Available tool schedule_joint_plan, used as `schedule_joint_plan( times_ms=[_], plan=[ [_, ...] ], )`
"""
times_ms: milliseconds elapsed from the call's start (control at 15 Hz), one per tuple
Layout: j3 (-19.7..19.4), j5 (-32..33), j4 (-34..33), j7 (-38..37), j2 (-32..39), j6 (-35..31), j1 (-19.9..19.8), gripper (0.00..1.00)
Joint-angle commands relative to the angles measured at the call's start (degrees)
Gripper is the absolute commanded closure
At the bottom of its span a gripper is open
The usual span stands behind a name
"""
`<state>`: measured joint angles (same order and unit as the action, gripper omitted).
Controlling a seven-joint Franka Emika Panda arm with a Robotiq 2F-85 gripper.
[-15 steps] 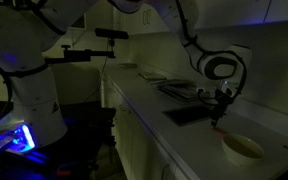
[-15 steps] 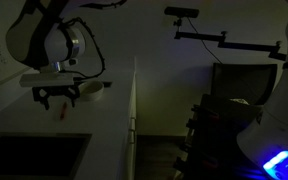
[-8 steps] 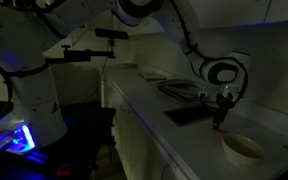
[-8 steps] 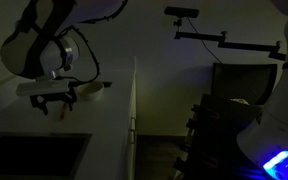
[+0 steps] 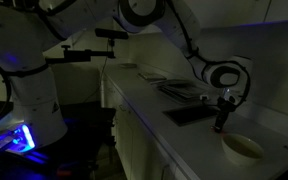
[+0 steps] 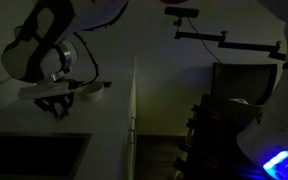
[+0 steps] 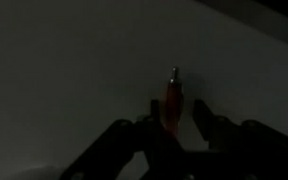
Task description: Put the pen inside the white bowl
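The scene is very dark. The pen (image 7: 172, 92), a short reddish-orange stick, shows in the wrist view between my gripper's (image 7: 176, 103) two fingers. It lies close against the left finger, and a narrow gap remains on its right side. In an exterior view the gripper (image 5: 221, 118) points down at the counter with the pen (image 5: 220, 125) a red streak at its tips. The white bowl (image 5: 242, 148) sits on the counter just beyond it, toward the near end. In an exterior view the gripper (image 6: 56, 106) hangs low over the counter, and the pen is too dim to make out there.
A dark flat tray (image 5: 189, 115) lies on the counter beside the gripper, also seen as the tray (image 6: 34, 155). Flat objects (image 5: 179, 88) sit further back on the counter. The counter's front edge (image 5: 144, 120) runs along the side nearest the robot's base (image 5: 29, 100).
The gripper has come down lower over the pen and its jaws have narrowed from wide open to close around the pen.
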<state>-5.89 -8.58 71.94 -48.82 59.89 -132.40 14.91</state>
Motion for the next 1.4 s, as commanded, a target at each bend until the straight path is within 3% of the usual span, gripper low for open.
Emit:
schedule_joint_plan(
  times_ms=[0,133,267,867,1333],
  plan=[
    [-0.7,1.4,-3.6,-2.3,1.8,3.1,0.5,0.9],
    [-0.7,1.6,-3.6,-2.2,1.6,2.9,0.4,1.0],
    [-0.7,1.3,-3.4,-2.3,1.1,2.2,0.1,0.96],
    [-0.8,-0.7,2.0,-2.7,-6.9,-3.0,-3.4,0.96],
    [-2.8,-0.1,10.6,-4.7,-12.6,-7.3,-5.8,0.96]
  ],
)
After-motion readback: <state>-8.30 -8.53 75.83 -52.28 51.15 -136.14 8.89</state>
